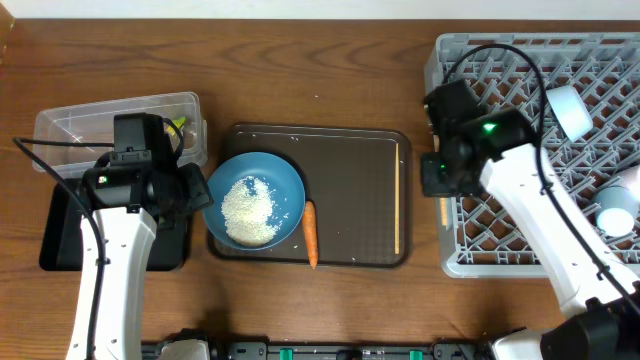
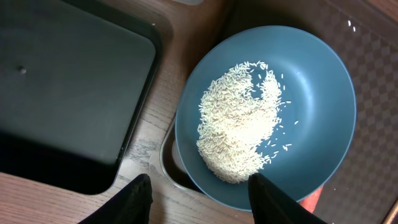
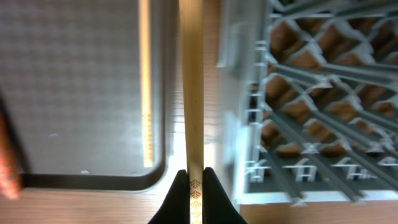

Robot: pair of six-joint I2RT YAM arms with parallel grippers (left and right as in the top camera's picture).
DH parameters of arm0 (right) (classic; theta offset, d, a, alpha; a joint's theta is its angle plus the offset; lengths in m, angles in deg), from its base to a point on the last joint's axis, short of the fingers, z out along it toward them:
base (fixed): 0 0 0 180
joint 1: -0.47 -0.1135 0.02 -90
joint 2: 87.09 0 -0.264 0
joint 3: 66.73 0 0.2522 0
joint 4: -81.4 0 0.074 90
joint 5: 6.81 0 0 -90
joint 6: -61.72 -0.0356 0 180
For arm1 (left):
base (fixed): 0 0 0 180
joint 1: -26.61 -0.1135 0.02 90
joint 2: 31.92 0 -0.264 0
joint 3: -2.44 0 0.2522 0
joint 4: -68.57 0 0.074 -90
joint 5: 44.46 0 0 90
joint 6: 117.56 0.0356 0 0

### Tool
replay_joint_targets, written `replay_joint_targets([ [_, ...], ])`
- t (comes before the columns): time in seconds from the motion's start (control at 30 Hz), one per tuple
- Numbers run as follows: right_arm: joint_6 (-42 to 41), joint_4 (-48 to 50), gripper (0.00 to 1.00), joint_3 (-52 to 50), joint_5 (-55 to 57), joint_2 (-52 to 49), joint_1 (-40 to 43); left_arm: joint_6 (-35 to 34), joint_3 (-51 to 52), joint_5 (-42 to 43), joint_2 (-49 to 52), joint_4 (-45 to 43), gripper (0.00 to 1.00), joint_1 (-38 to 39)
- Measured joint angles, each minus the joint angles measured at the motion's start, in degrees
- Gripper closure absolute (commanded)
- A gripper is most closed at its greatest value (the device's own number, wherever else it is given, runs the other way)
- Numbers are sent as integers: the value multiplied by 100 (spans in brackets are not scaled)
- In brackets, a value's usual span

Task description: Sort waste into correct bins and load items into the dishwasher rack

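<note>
While the right tool pinches one wooden chopstick tight between its fingers, the stick runs straight ahead over the gap between the brown tray and the grey dish rack. A second chopstick lies along the tray's right inside edge. The carrot lies on the tray just right of the blue plate. The left tool stands half open with nothing in its grip, one finger on each side of the plate's near rim; whether either finger touches the rim cannot be told. The plate, carrying a heap of rice, sits on the tray's left end. Beside it on the tabletop lies the black tray, and beyond that the clear box holds green wrappers. Two cups sit in the rack.
</note>
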Motion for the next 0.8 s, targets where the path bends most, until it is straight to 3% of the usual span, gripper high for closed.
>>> replay_joint_targets([
  [0.27,452,343,99,-573,109,-4,662,0,0,0,0,-2,49,-2],
  [0.5,629,962,96,-1263,149,-22,741,0,0,0,0,-2,49,-2],
  [0.6,684,1145,86,-1340,166,-35,741,0,0,0,0,0,49,0],
  [0.7,728,1163,65,-1331,254,-35,743,0,0,0,0,0,49,0],
  [0.8,743,944,62,-1172,376,-35,743,0,0,-2,0,0,49,0],
])
